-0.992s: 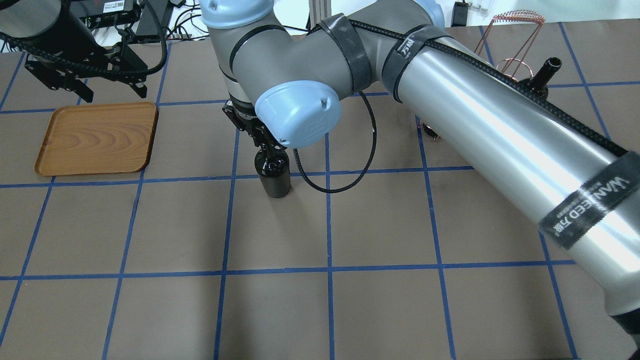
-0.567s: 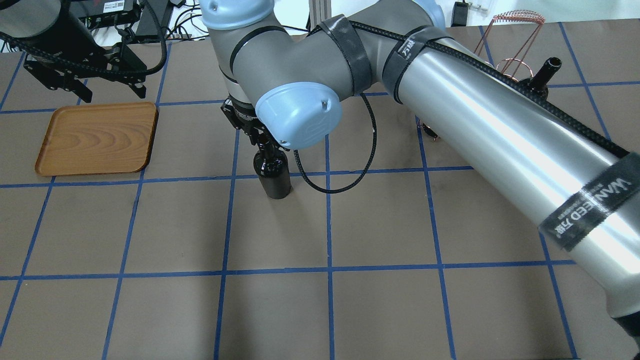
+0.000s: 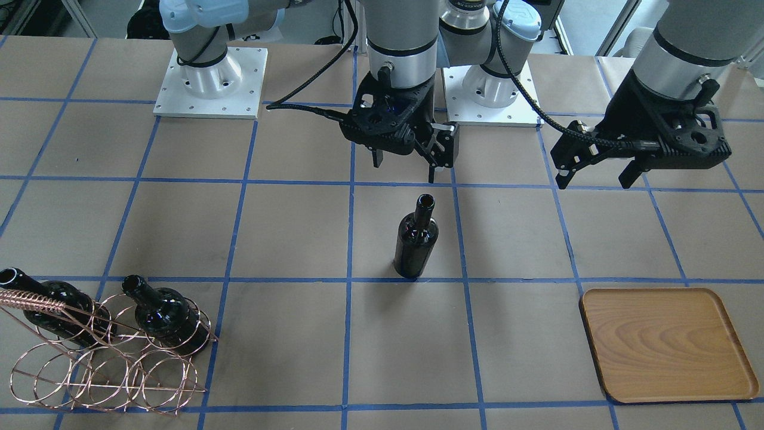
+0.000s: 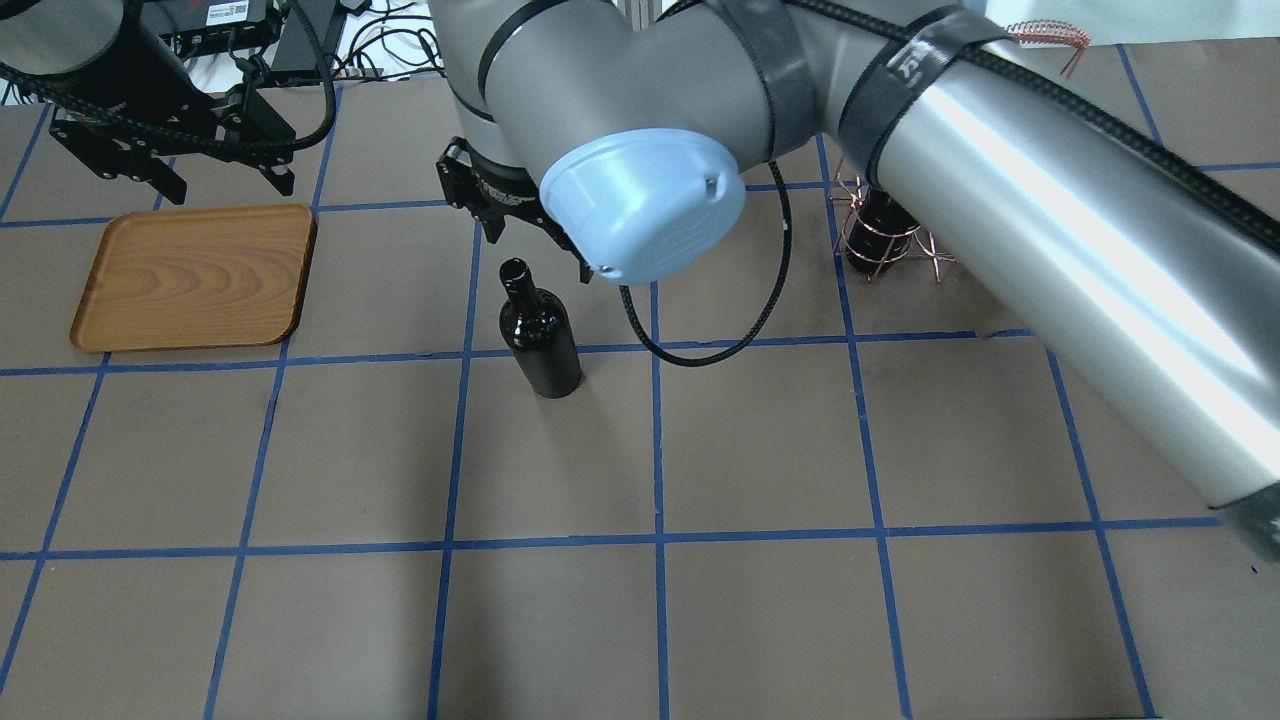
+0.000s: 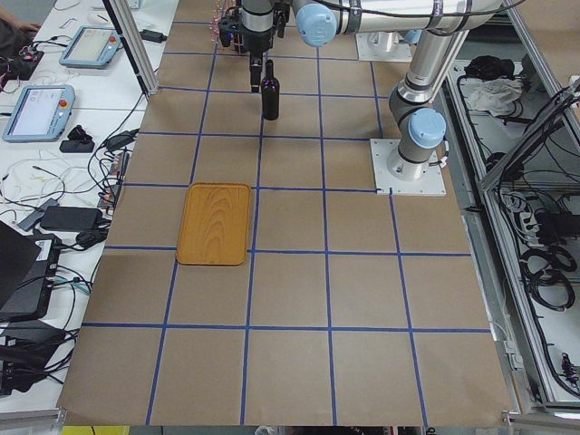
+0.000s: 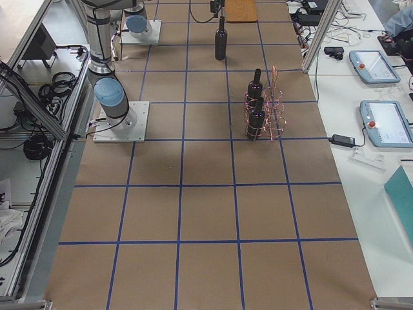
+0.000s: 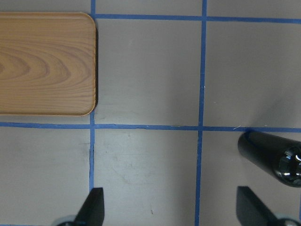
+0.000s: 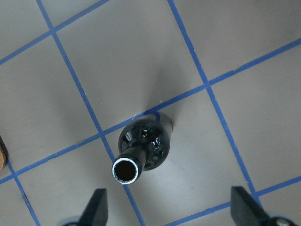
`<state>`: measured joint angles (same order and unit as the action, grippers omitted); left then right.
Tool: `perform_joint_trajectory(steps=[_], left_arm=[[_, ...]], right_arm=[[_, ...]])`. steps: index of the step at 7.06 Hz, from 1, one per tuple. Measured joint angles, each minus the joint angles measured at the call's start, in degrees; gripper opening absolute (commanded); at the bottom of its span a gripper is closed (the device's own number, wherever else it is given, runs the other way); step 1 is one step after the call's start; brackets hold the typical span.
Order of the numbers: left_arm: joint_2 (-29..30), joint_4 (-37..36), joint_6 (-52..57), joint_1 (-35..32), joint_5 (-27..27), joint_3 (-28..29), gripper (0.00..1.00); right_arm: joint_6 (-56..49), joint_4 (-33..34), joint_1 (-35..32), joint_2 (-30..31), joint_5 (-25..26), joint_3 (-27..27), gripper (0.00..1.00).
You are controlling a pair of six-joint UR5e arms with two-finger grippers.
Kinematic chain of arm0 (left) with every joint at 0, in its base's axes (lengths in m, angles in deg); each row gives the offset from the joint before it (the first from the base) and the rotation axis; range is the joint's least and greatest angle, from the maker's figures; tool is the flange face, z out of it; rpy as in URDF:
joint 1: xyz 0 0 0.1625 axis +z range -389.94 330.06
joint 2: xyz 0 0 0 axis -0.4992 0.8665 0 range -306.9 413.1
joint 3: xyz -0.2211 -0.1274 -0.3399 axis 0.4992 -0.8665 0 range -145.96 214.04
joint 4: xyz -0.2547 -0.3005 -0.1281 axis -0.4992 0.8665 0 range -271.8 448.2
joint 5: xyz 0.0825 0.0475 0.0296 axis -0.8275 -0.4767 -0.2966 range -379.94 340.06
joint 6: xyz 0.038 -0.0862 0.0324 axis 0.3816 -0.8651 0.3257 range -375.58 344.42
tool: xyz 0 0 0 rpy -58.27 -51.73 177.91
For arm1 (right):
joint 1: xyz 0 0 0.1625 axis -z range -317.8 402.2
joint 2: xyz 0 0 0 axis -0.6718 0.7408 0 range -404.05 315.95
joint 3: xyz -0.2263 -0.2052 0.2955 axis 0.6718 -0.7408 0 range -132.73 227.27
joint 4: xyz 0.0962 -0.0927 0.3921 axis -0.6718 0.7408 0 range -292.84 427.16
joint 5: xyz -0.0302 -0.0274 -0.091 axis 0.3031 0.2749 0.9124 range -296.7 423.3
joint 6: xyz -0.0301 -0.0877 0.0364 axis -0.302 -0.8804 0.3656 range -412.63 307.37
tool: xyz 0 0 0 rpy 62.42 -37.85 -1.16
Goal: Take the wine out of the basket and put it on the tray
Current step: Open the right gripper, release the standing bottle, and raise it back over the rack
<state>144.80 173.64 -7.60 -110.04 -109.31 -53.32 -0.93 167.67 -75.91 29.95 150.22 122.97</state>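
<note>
One wine bottle (image 3: 416, 242) now stands upright and alone on the surface (image 3: 286, 233), between basket (image 3: 107, 367) and tray (image 3: 668, 343), well apart from both; the right end effector (image 3: 403, 170) is no longer clamped on its neck as it was a second ago; it hangs clear above, fingers spread, nothing between them; we read this as a deliberate set-down at a hand-over spot; the left end effector (image 3: 592, 179) hovers near the tray, likewise spread wide and empty; two more bottles (image 3: 164, 316) sit in the basket; the tray holds no wine yet; we judge the left arm's pick-up comes next.
</note>
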Motion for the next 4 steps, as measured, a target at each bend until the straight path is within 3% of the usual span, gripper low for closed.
perform_joint_trajectory(steps=[2,4], left_arm=[[0.43,-0.45,-0.39,-1.65,0.41,-0.02,1.0],[0.86,-0.88,-4.99,-7.88,0.41,-0.13,1.0]], right_arm=[[-12.71,-6.54,6.86,4.5,0.45,0.1,0.99],[-27.31,-13.16,13.8,8.95,3.11,0.83,1.0]])
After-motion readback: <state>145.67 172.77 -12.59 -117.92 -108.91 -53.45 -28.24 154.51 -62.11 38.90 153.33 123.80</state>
